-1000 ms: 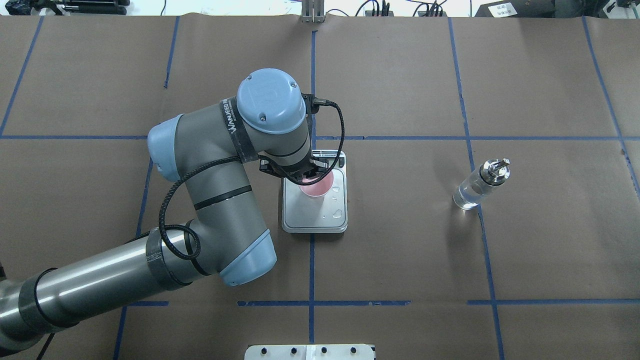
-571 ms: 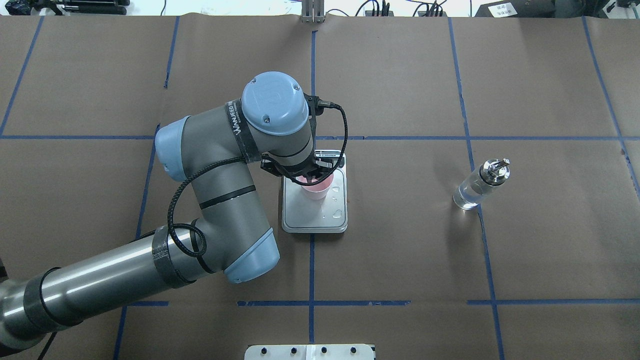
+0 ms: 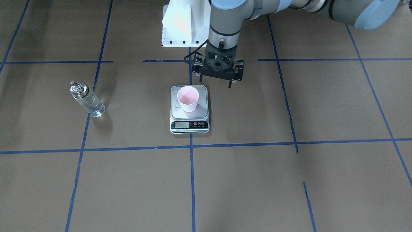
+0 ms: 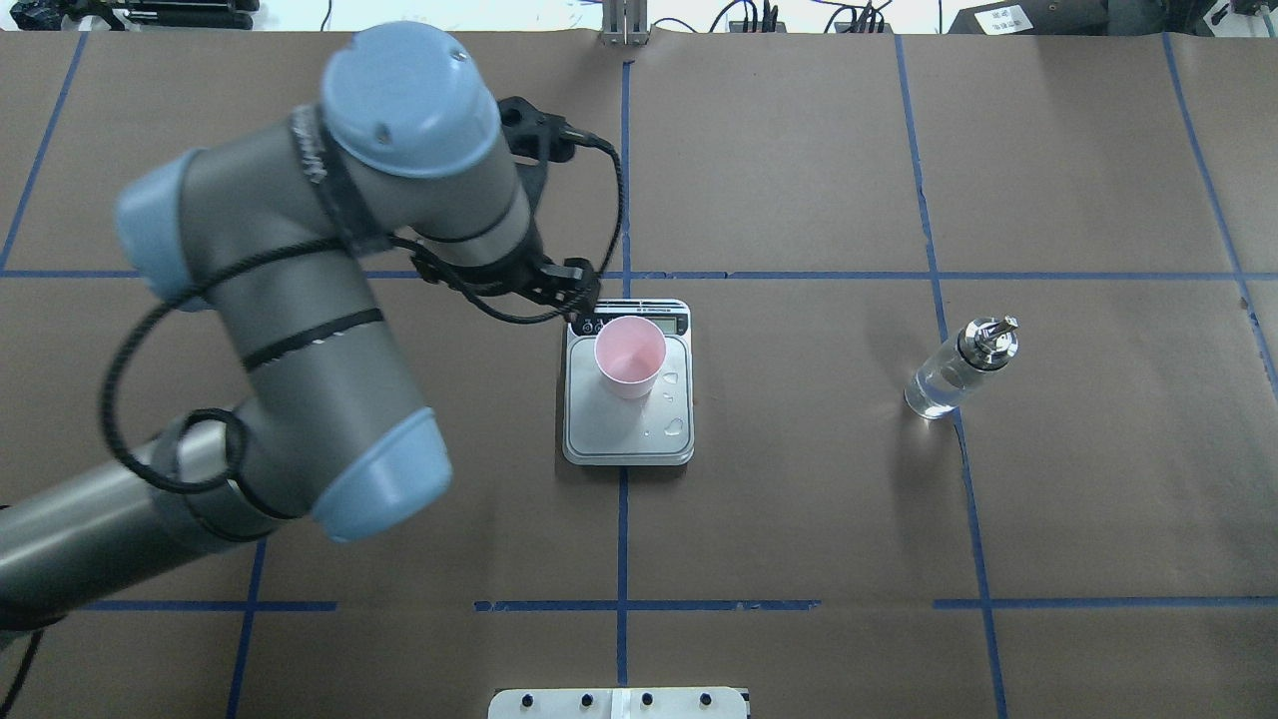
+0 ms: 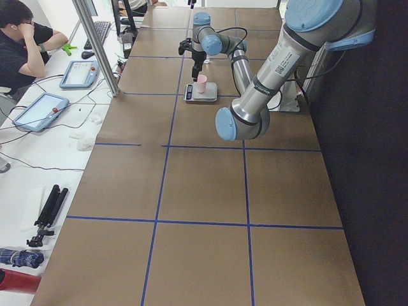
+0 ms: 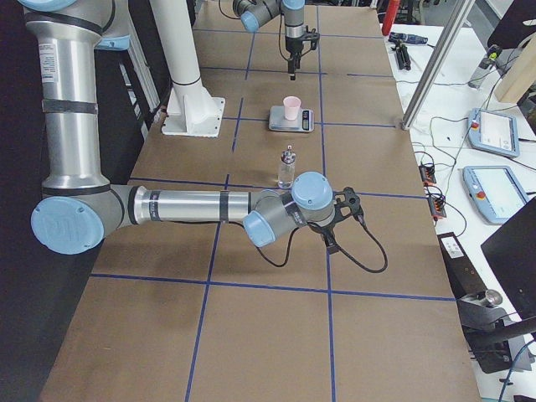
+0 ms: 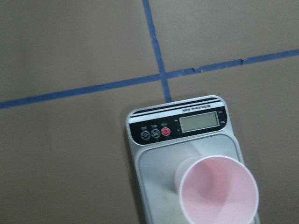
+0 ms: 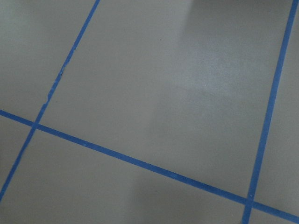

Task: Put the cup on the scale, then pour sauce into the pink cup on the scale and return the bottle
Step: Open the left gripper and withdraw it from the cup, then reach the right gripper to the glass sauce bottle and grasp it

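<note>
The pale pink cup [image 3: 188, 98] stands upright on the scale [image 3: 200, 111], free of any gripper. It also shows in the overhead view [image 4: 630, 355] and the left wrist view [image 7: 218, 191]. My left gripper [image 3: 216, 82] is open and empty. It hangs above the table just behind the scale, on my left side of it. The clear glass bottle [image 4: 954, 374] with the silver spout stands alone far to my right, with clear liquid in it. My right gripper [image 6: 332, 243] hangs low over bare table near the bottle [image 6: 286, 167]; I cannot tell if it is open or shut.
A few water drops lie on the scale's plate [image 4: 675, 427]. The robot's white base [image 3: 183, 25] stands behind the scale. Blue tape lines cross the brown table cover. An operators' bench with tablets [image 5: 38, 111] runs along the far side.
My left gripper has let go of the cup, risen and swung away to my left. The cup stays on the scale. The bottle has not moved.
</note>
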Available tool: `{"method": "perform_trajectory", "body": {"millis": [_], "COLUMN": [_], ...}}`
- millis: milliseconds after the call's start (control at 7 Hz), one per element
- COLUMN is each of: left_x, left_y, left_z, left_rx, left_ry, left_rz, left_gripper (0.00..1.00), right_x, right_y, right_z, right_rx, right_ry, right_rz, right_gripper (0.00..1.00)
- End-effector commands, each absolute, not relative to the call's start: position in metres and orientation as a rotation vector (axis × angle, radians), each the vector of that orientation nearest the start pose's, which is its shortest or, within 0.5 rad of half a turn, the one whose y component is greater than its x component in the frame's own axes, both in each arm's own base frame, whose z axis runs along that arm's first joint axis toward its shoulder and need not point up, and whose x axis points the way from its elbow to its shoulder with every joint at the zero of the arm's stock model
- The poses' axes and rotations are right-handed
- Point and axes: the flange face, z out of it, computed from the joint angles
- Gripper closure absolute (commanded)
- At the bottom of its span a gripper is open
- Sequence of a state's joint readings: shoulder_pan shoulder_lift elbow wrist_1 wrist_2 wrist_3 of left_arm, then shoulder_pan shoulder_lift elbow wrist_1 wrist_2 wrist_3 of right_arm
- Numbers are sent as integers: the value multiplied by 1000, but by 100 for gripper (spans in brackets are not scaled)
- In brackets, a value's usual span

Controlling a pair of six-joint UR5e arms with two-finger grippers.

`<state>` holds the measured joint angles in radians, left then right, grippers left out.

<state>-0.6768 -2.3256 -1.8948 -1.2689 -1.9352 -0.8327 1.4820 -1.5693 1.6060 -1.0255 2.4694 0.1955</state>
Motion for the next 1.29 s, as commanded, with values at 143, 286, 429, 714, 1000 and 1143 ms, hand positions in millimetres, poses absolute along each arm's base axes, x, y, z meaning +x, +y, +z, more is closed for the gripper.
{"method": "perform_trajectory", "body": {"millis": [143, 286, 429, 714, 1000, 1143], "left_x": [152, 92, 31, -87, -85, -85], "left_y": [-527, -545, -558, -564, -559, -560], "left_z": [257, 326, 402, 529, 580, 580], "left_rx": [342, 297, 214, 273, 256, 258], "left_ry": [644, 617, 581, 544, 643, 645], "left_rz": [364, 417, 371, 421, 403, 402], "left_gripper": [0, 0, 0, 0, 0, 0], "right_x": [-15, -42, -71, -138, -195, -229], "right_y": [-490, -472, -455, -423, -383, -354], "right_z": [510, 470, 434, 373, 340, 338], "right_rx": [391, 362, 330, 309, 329, 384], "right_ry": [-1009, -1051, -1085, -1090, -1079, -1025], "right_rz": [-99, -61, -31, 78, 143, 173], "right_gripper": [0, 0, 0, 0, 0, 0]}}
